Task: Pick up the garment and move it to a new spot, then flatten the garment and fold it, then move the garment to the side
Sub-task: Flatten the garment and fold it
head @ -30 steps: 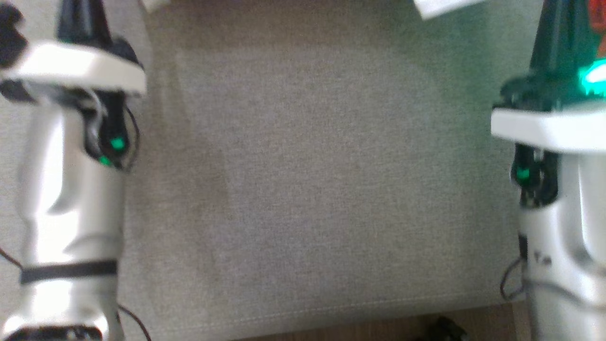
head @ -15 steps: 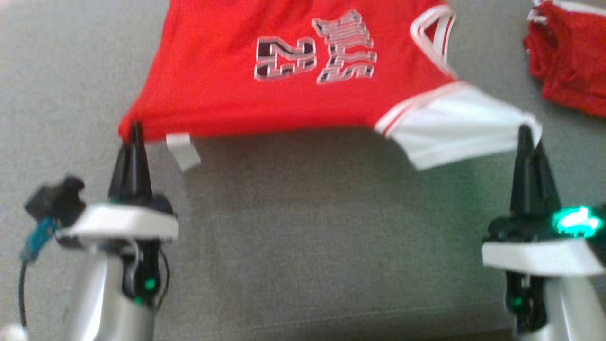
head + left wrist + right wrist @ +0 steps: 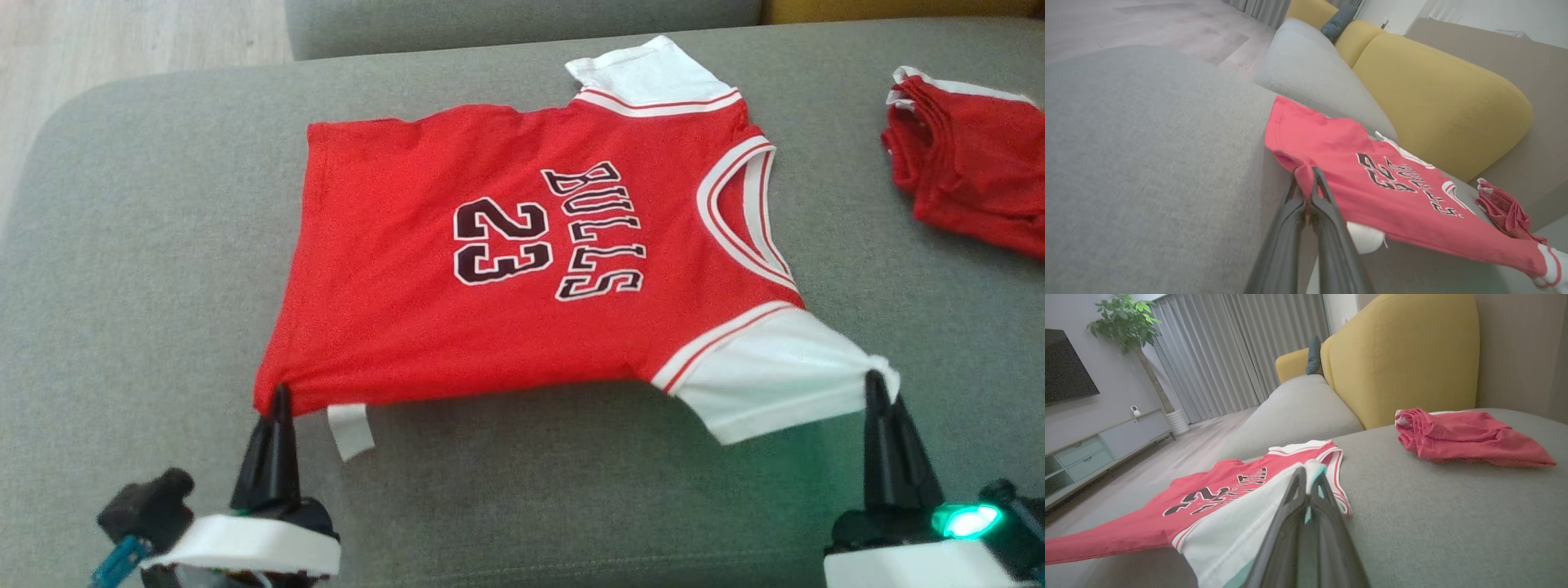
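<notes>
Left claw (image 3: 279,397) is pinched shut on the hem corner of the red shirt (image 3: 392,245), right claw (image 3: 875,380) pinched shut on its white sleeve (image 3: 767,384). It lies spread on the grey sofa cushion (image 3: 147,269), near edge lifted. Flattening seems in hand; next, the 2 should lower that edge taut, then fold.

The garment (image 3: 506,261) lies on the cushion (image 3: 147,245), with a cloth bundle (image 3: 971,163) to its right (well apart).
</notes>
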